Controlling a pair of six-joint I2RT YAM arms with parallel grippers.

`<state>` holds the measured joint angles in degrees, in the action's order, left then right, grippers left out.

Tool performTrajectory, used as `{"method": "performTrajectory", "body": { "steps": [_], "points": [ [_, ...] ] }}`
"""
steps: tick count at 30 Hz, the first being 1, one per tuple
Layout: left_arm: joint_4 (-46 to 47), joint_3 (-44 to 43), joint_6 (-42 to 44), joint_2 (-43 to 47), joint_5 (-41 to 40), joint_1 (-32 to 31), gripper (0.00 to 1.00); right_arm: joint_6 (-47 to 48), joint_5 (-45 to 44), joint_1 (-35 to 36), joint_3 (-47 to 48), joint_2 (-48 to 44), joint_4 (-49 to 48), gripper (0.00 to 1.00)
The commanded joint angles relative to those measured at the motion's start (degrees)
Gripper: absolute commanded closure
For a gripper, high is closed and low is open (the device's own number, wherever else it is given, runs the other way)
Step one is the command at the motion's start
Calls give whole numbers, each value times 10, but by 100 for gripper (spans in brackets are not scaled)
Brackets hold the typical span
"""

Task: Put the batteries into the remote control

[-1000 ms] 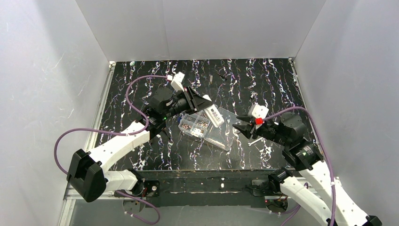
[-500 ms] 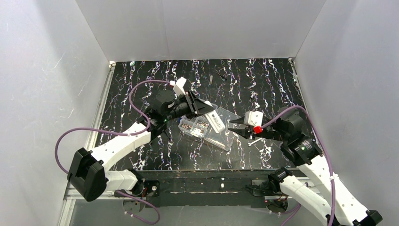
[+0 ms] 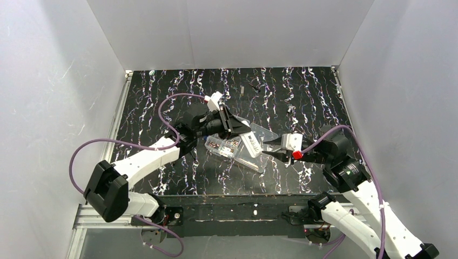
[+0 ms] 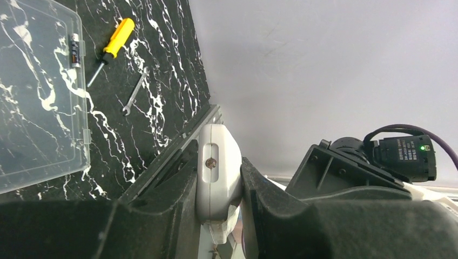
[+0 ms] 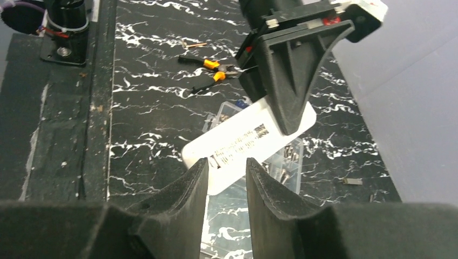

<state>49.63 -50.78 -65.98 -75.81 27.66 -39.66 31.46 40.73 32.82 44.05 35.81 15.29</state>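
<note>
The remote control (image 3: pixel 249 141) is a slim white bar held above the clear organiser box (image 3: pixel 233 147). My left gripper (image 3: pixel 237 128) is shut on one end of it. In the left wrist view the rounded white end (image 4: pixel 217 172) sits clamped between both black fingers. My right gripper (image 3: pixel 268 147) faces the remote's free end from the right. Its jaws stand apart with nothing between them, and the labelled face of the remote (image 5: pixel 243 137) lies just past its fingertips (image 5: pixel 200 172). One battery (image 4: pixel 74 49) lies on the box's clear lid (image 4: pixel 38 102).
A yellow-handled screwdriver (image 4: pixel 116 40) and a small wrench (image 4: pixel 135 94) lie on the black marbled table beside the lid. Orange-handled pliers (image 5: pixel 210 67) lie further off. Small screws fill the box compartments (image 3: pixel 227 143). White walls enclose the table on three sides.
My left gripper has turned and carried the remote a little to the right. My right gripper has moved left towards the remote's free end, and its jaws have narrowed somewhat.
</note>
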Motion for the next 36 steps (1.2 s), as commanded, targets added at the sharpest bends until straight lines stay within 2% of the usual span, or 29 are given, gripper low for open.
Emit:
{"method": "performTrajectory", "body": {
  "steps": [1, 15, 25, 36],
  "points": [
    [59, -31, -28, -11, 48, -6, 100, 25, 33, 5, 20, 3, 36, 61],
    [55, -45, -42, -38, 72, -22, 100, 34, 11, 10, 7, -1, 56, 62],
    [-68, -73, -28, -41, 87, -24, 100, 36, -12, 10, -1, -23, 79, 62],
    [-52, -76, -38, -52, 92, -30, 100, 58, 8, 10, 9, -7, 91, 62]
  ]
}}
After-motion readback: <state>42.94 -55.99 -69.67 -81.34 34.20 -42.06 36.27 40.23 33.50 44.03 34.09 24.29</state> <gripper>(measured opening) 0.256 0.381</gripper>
